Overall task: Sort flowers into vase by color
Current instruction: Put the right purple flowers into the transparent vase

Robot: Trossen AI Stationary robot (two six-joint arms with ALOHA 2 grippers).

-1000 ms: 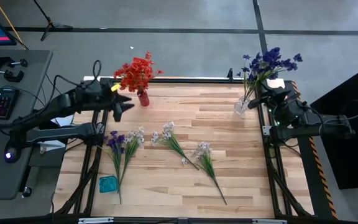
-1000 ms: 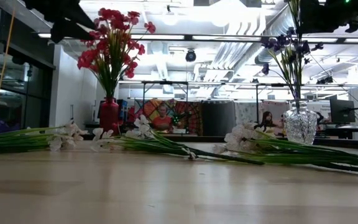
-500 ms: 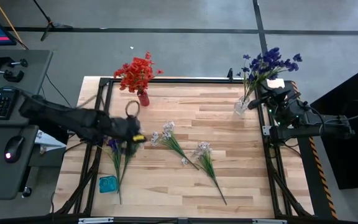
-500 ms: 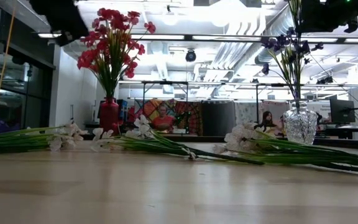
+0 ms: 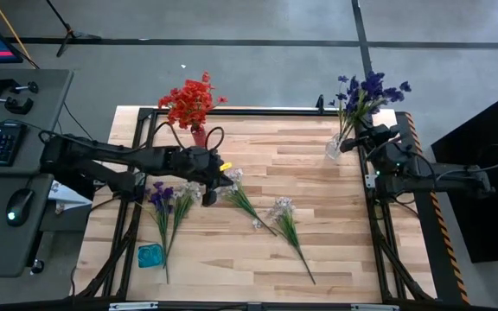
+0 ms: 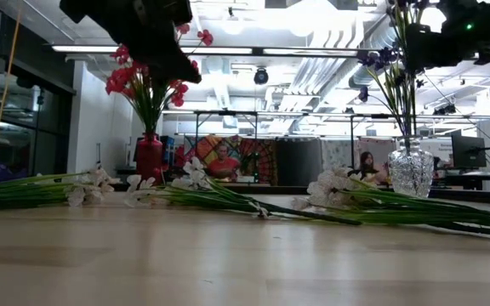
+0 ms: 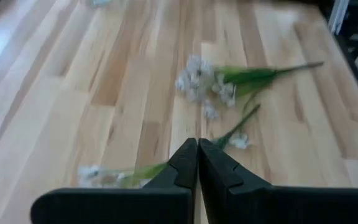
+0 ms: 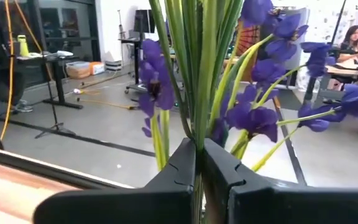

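Wood counter w/ loose sprigs. We're hovering the left gripper, fingers shut & empty, just beside a white sprig; stem running diagonally away from the red vase. Right gripper is resting shut, empty, near the purple bunch.

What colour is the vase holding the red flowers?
Red, like its flowers; the vase shows best in the low view.

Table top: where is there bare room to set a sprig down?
Free: the table between the red vase and the clear vase, and right of the white sprigs. Crowded: the left side, around the mixed sprigs and the left gripper.
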